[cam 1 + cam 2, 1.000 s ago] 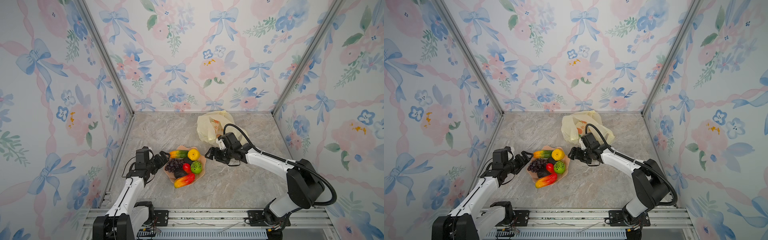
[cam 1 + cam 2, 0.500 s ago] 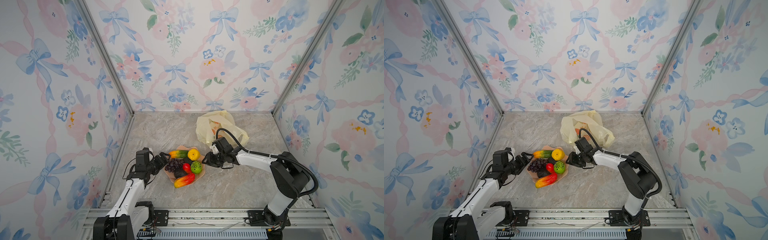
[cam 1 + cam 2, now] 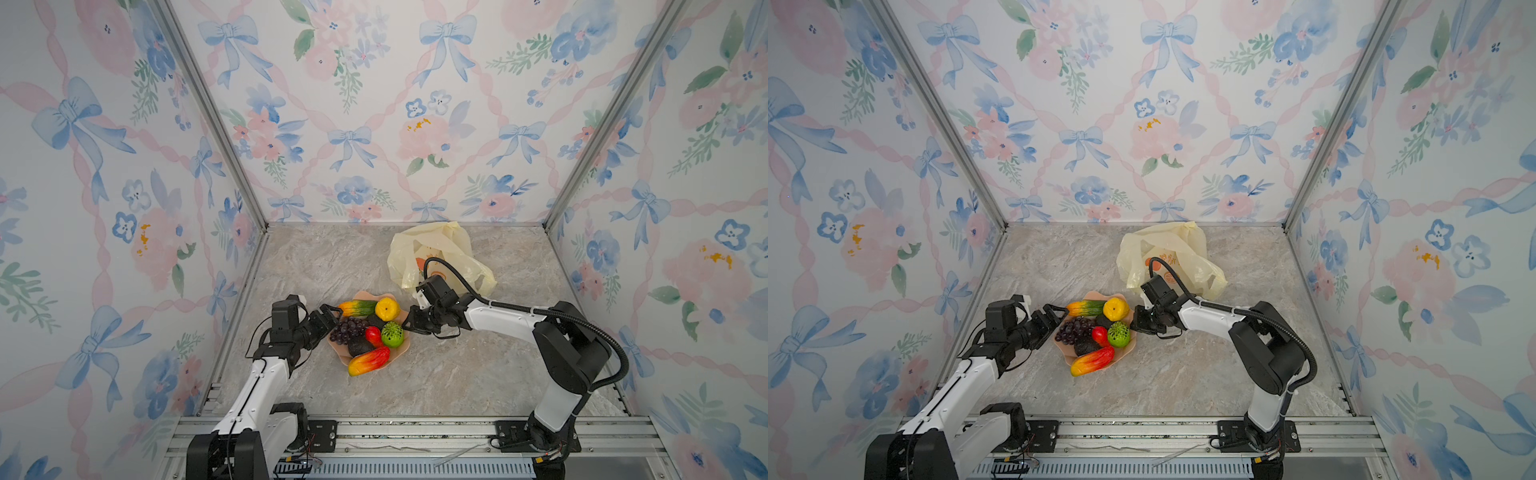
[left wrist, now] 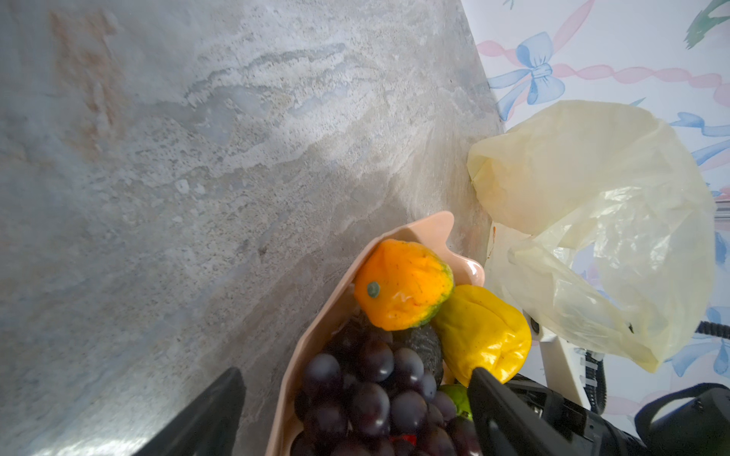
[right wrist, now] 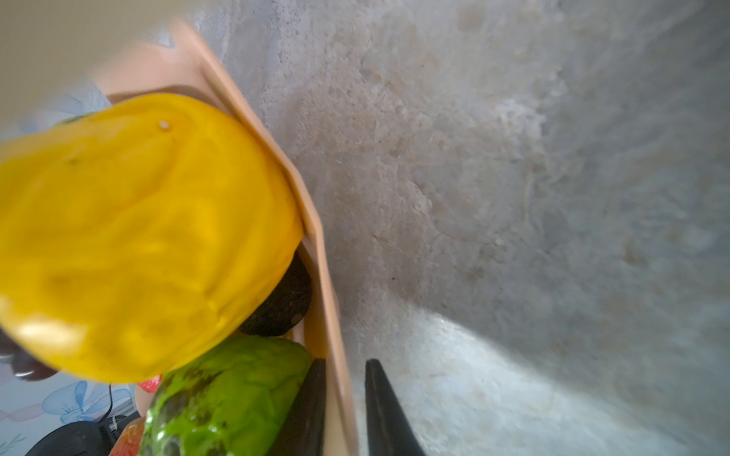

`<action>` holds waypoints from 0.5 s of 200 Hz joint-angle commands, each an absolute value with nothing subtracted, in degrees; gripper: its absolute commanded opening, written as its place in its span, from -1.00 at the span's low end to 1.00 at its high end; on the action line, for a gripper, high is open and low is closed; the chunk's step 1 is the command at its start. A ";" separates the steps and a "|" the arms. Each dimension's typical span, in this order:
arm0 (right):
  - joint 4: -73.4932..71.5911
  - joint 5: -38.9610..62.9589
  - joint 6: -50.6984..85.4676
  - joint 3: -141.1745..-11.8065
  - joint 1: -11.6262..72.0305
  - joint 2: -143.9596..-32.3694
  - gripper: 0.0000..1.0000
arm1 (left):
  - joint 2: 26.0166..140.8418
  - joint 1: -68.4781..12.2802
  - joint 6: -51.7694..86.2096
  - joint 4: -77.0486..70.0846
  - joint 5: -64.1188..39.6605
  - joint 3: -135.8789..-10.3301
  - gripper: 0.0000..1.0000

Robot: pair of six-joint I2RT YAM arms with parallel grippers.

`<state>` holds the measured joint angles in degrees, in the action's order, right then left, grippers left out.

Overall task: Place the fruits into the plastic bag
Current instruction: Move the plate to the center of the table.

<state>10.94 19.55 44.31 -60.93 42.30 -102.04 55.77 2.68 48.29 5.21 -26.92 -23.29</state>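
Observation:
The fruits lie heaped in a pink scalloped dish point(image 3: 402, 350): yellow citrus point(image 3: 387, 308), bumpy green ball point(image 3: 392, 334), grape bunch point(image 3: 350, 329), dark avocado point(image 3: 360, 346), red-yellow mango point(image 3: 369, 360) and orange-green mango point(image 3: 357, 308). The pale-yellow plastic bag point(image 3: 436, 257) lies crumpled behind the dish, near the back wall. My left gripper point(image 3: 328, 318) stands open at the dish's left side, its fingers straddling the rim point(image 4: 312, 339) and grapes point(image 4: 367, 395). My right gripper point(image 5: 344, 363) pinches the dish's right rim point(image 5: 312, 221), one finger inside by the green ball point(image 5: 225, 391).
Marble floor point(image 3: 457, 374) is boxed in by floral walls on three sides. An aluminium rail point(image 3: 395, 428) with both arm bases runs along the front. The right arm's black cable point(image 3: 453, 270) arcs in front of the bag.
My right gripper moved left from beside the bag to the dish and closed its jaws over the right rim. The left arm stayed put, jaws open.

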 commanded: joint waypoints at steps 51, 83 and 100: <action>14.58 16.94 42.89 -62.58 43.17 -102.24 -0.77 | 54.37 3.08 48.44 4.55 -28.56 -22.20 0.83; 15.03 16.53 42.80 -62.93 43.41 -101.75 -0.84 | 53.98 3.08 48.52 4.64 -28.65 -21.90 0.84; 15.53 16.22 42.58 -63.20 43.46 -101.78 -0.86 | 53.79 3.08 48.53 4.62 -28.89 -21.87 0.85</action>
